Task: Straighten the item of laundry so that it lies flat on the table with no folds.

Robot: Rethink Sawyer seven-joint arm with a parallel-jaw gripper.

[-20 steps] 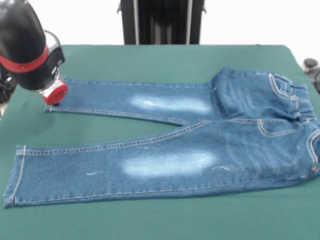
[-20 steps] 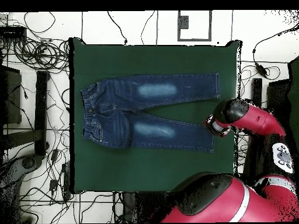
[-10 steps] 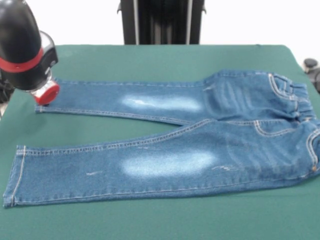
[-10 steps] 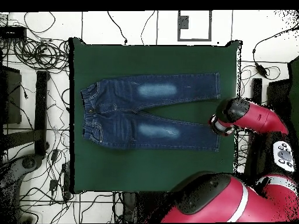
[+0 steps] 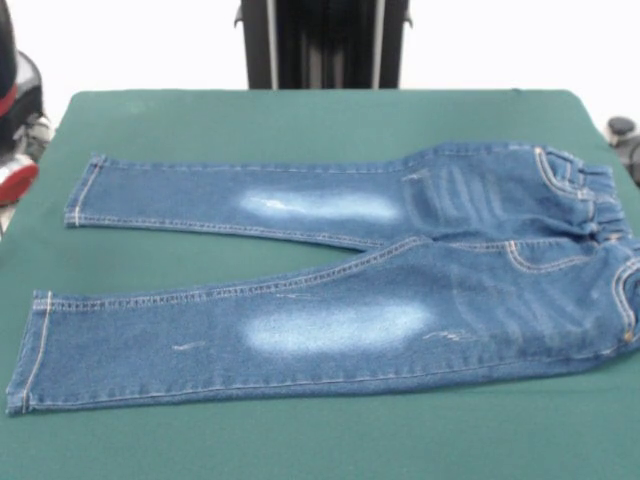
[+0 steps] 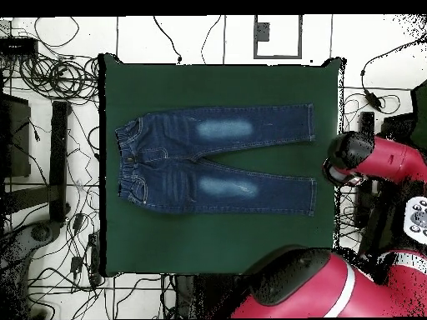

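Lying flat on the green desk (image 5: 300,120), the jeans (image 5: 340,290) spread their two legs apart, waistband at one end, hems at the other. Beyond the farther hem, off the desk's edge, hangs the claw (image 5: 14,180); I cannot tell its grip.

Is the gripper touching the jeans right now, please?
No: in the overhead view the gripper sits past the table edge, apart from the jeans.

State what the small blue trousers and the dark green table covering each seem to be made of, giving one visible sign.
The small blue trousers: apparently denim, given the faded whitish patches and orange-tan seam stitching. The dark green table covering: seemingly a felt-like cloth, matte and without shine, though the weave cannot be made out.
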